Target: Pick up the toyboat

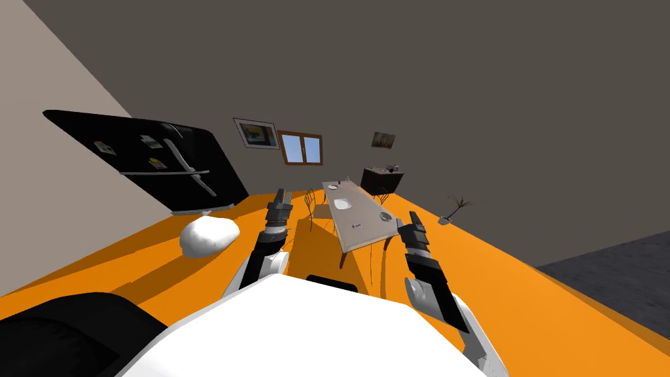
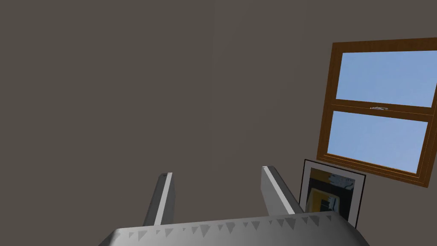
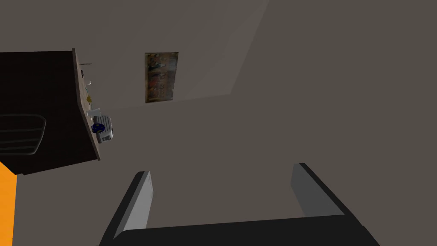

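I cannot pick out the toy boat with certainty. A small white and blue thing (image 3: 102, 127) stands on top of a dark cabinet (image 3: 47, 111), far off and to the side of my right gripper (image 3: 222, 168), whose fingers are open and empty. In the head view that cabinet (image 1: 381, 179) stands against the far wall with small things (image 1: 391, 168) on it. A tiny white item with coloured marks (image 1: 356, 226) lies on the long dining table (image 1: 366, 230) ahead. My left gripper (image 1: 281, 196) is raised left of the table, and my right gripper (image 1: 414, 217) is raised at the table's near right corner. The left gripper (image 2: 216, 171) is open and empty.
Plates (image 1: 343, 204) lie on the table, and thin chairs (image 1: 313, 208) stand on its left side. A black fridge (image 1: 163, 163) stands at the left wall with a white lump (image 1: 208, 235) on the orange floor (image 1: 523, 294) before it. A potted plant (image 1: 453, 211) stands at the right.
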